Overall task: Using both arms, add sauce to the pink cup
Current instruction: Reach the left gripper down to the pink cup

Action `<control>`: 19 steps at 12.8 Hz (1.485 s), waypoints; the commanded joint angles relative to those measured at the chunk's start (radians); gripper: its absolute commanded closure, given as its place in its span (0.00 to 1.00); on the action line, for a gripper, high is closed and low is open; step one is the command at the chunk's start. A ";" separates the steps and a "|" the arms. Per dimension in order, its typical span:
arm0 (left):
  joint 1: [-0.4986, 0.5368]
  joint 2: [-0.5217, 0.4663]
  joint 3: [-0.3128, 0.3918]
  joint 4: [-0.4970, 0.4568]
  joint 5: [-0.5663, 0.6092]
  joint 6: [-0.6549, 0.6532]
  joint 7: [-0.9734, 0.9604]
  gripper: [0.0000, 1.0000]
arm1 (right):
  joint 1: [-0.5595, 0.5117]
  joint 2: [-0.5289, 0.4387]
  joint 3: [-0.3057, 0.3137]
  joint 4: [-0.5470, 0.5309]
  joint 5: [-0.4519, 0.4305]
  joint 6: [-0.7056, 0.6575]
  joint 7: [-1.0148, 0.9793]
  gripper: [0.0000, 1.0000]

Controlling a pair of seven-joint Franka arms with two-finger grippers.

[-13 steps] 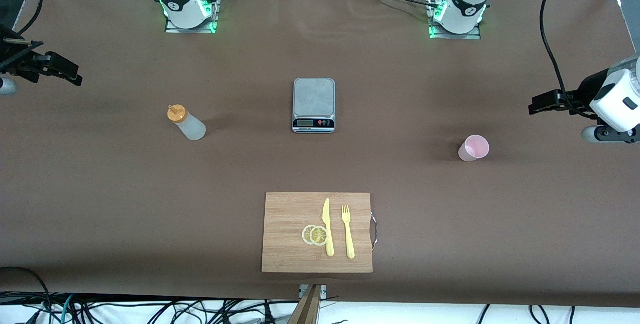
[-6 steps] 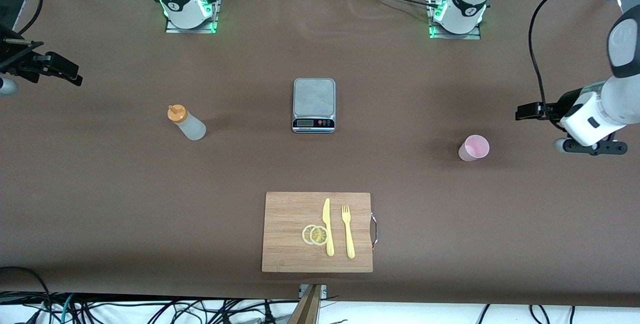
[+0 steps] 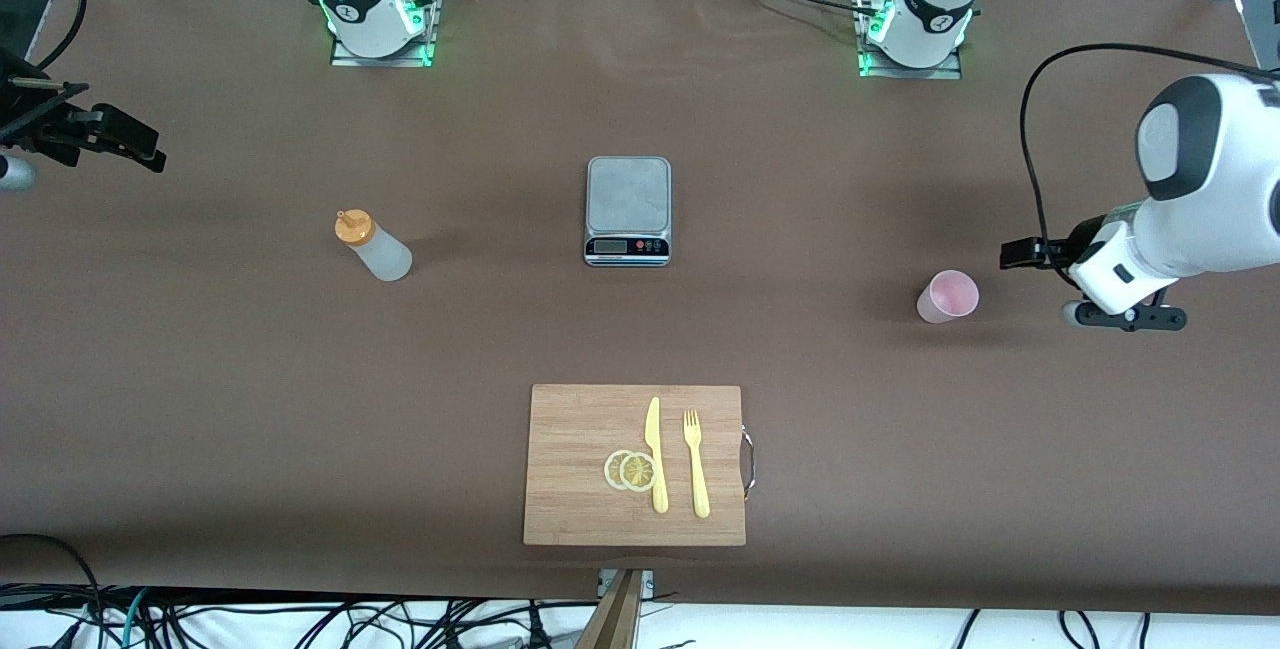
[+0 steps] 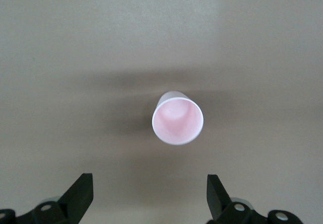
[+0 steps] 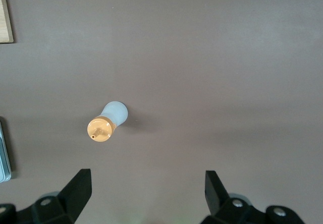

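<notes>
Right gripper (image 3: pixel 140 151): hanging released at the frame's left edge, waiting.
Sauce (image 3: pixel 373 246): standing upright, left of centre.
Scale (image 3: pixel 627 210): sitting at centre.
Pink cup (image 3: pixel 947 296): standing upright, right of centre.
Left gripper (image 3: pixel 1020 253): hovering released just right of the cup.

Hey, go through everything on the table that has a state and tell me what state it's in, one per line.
pink cup: upright, empty
sauce bottle: upright, capped
scale: nothing on it
left gripper: open, beside the cup
right gripper: open, waiting at the right arm's end
</notes>
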 commanded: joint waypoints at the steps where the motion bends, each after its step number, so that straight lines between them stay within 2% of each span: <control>1: 0.023 -0.030 -0.002 -0.144 0.023 0.181 0.056 0.01 | 0.003 0.002 0.000 0.020 0.003 -0.016 -0.009 0.01; 6: 0.020 -0.013 -0.004 -0.329 0.018 0.482 0.072 0.01 | 0.003 0.004 0.000 0.020 0.003 -0.014 -0.009 0.01; 9: 0.009 -0.003 -0.004 -0.369 0.006 0.539 0.070 0.01 | 0.003 0.004 0.000 0.020 0.003 -0.014 -0.012 0.01; 16: 0.007 0.046 -0.004 -0.367 0.003 0.610 0.060 0.02 | 0.003 0.004 -0.001 0.020 0.003 -0.016 -0.012 0.01; 18: 0.006 0.062 -0.004 -0.369 -0.014 0.619 0.060 0.06 | 0.003 0.004 -0.001 0.020 0.003 -0.017 -0.009 0.01; 19: 0.006 0.063 -0.004 -0.369 -0.014 0.619 0.060 0.12 | 0.003 0.004 -0.001 0.020 0.003 -0.017 -0.009 0.01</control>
